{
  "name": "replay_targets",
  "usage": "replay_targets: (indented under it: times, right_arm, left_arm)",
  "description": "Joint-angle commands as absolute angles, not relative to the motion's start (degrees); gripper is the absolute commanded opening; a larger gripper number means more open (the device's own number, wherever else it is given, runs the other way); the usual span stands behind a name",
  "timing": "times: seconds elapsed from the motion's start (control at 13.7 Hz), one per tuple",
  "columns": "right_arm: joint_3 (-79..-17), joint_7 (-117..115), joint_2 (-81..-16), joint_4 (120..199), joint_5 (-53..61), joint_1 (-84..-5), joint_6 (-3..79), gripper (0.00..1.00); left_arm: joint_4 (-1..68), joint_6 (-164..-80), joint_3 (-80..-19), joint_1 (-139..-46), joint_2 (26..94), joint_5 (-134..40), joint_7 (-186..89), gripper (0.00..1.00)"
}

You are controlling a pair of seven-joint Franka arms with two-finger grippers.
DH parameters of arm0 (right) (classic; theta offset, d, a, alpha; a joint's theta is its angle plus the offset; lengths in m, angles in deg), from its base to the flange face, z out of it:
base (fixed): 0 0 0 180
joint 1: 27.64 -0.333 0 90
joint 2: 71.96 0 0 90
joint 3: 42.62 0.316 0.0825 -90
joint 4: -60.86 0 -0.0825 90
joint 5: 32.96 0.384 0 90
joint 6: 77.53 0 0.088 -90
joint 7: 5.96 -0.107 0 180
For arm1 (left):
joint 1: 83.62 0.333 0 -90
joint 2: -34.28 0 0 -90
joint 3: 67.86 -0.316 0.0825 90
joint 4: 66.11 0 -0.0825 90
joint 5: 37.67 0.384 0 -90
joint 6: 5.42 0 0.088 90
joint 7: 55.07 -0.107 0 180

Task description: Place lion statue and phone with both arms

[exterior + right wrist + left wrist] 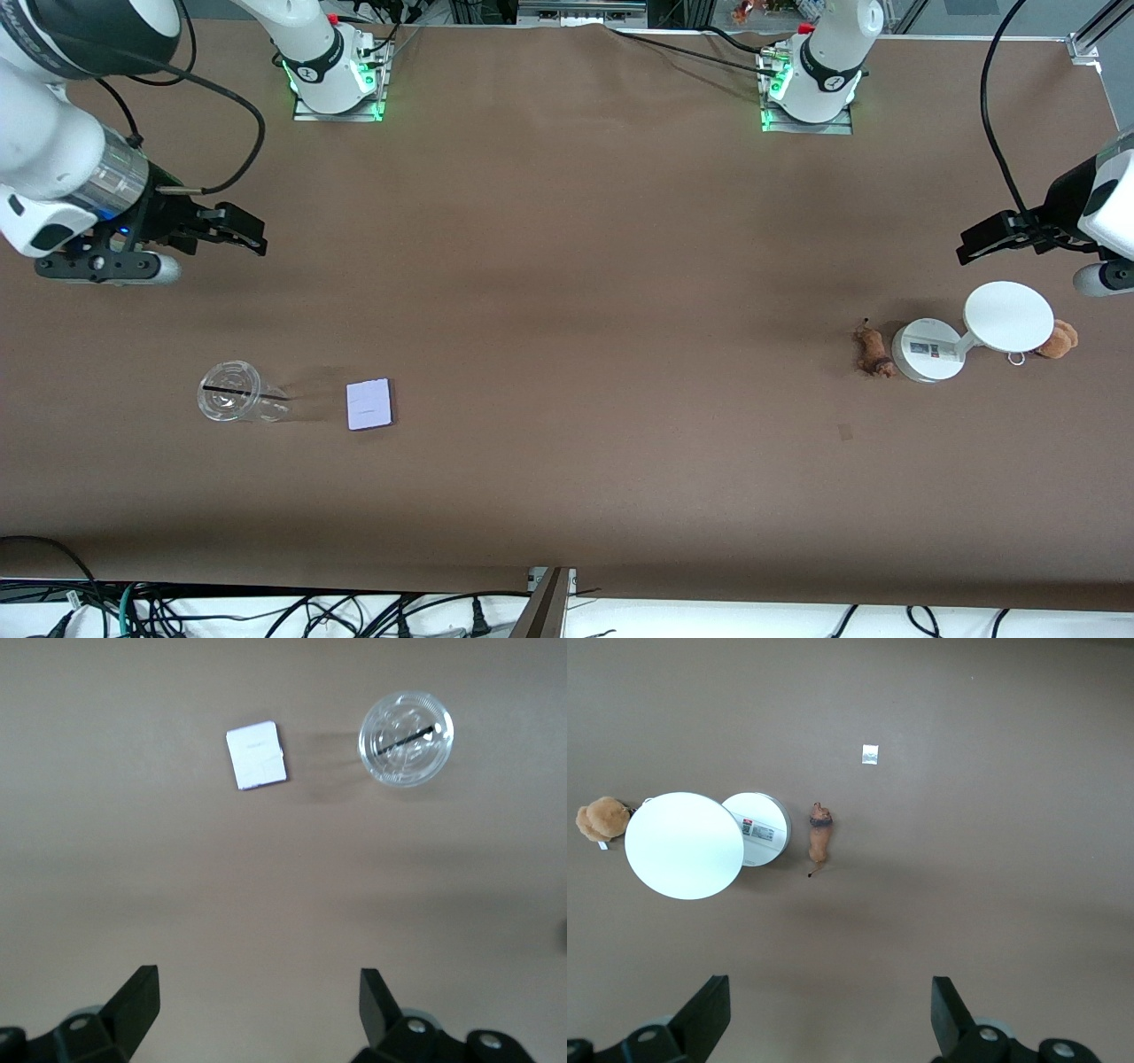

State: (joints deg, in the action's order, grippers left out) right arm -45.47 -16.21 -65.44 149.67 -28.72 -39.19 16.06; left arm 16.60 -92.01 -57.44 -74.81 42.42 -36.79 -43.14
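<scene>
The small brown-orange lion statue (873,351) (819,838) lies flat on the brown table toward the left arm's end, beside the white round-disc stand (966,330) (700,840). The pale lavender-white phone (369,404) (256,755) lies flat toward the right arm's end, beside a clear plastic cup (236,392) (407,738). My left gripper (983,237) (830,1010) hangs open and empty in the air over bare table beside the stand. My right gripper (235,229) (259,1003) hangs open and empty over bare table at its own end.
An orange-brown plush with a metal ring (1054,340) (602,819) sits against the stand's disc. A small pale scrap (844,431) (870,754) lies on the table nearer the front camera than the lion. Cables run along the table's front edge.
</scene>
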Motion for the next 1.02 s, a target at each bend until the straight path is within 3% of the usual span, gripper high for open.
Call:
replay_targets:
  times: [0.0,0.95]
  right_arm:
    - [-45.7,-15.4,-65.7,148.1,-29.7,-39.1,14.3,1.00]
    - [-45.6,-15.1,-65.5,147.9,-29.6,-39.4,13.1,1.00]
  left_arm:
    - [15.6,-92.0,-57.6,-74.7,42.9,-37.5,-44.4,1.00]
    - [15.5,-92.0,-57.7,-74.6,43.2,-37.6,-44.4,1.00]
